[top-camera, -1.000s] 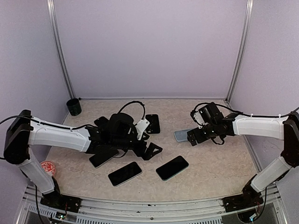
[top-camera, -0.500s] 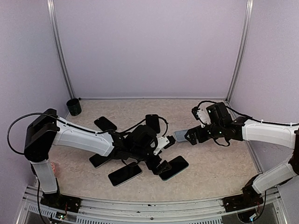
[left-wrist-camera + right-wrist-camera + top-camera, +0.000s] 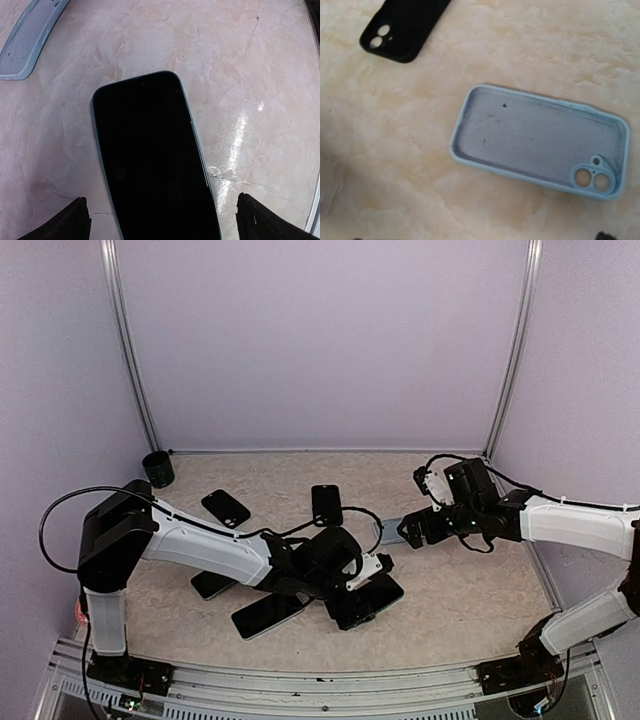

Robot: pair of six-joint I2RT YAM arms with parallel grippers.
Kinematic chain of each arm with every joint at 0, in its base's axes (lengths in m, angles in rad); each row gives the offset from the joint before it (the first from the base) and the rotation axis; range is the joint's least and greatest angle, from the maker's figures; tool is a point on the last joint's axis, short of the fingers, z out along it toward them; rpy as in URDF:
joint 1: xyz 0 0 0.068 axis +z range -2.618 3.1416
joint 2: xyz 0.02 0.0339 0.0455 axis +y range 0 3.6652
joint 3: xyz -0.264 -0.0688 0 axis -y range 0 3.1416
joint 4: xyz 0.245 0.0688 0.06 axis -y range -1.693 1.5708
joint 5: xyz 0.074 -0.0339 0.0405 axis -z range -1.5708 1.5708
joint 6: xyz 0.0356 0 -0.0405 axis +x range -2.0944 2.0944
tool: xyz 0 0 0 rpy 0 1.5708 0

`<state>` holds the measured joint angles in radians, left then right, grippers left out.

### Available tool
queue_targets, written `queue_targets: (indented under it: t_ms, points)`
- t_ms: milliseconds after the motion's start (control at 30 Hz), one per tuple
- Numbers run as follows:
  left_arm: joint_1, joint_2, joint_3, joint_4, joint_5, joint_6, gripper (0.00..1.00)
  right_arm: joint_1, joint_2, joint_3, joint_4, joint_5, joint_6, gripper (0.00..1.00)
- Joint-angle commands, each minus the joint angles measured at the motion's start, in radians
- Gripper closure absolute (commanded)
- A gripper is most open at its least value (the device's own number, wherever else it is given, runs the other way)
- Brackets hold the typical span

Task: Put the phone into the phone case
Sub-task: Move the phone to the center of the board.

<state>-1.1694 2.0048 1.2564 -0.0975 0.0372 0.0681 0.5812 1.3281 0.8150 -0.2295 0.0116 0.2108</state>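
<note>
Marbled table (image 3: 250, 50): dark phone (image 3: 150, 160), pale-blue case (image 3: 535, 142).

Pale blue phone case (image 3: 535, 142), black phone (image 3: 150, 160), beige marbled table (image 3: 240, 60).

Place: robot lab test booth | Signs: plain purple walls (image 3: 320, 340), metal poles (image 3: 131, 350), two robot arms (image 3: 200, 545) bolted by a stone-look table (image 3: 480, 580)
</note>
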Motion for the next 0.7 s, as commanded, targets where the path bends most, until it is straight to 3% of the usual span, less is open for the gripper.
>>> queue_targets:
  t_ms: [0,367,667]
  points:
    - [-0.009,0.047,0.043,-0.048,-0.033,0.021,0.01,-0.013,-0.030,-0.014,0.025,-0.003,0.016,0.00]
    - [-0.026,0.108,0.095,-0.100,-0.114,0.025,0.02,-0.020,-0.018,-0.010,0.023,-0.010,0.016,0.00]
    - [-0.036,0.118,0.100,-0.113,-0.086,0.022,0.15,-0.023,-0.012,-0.014,0.024,-0.010,0.025,0.00]
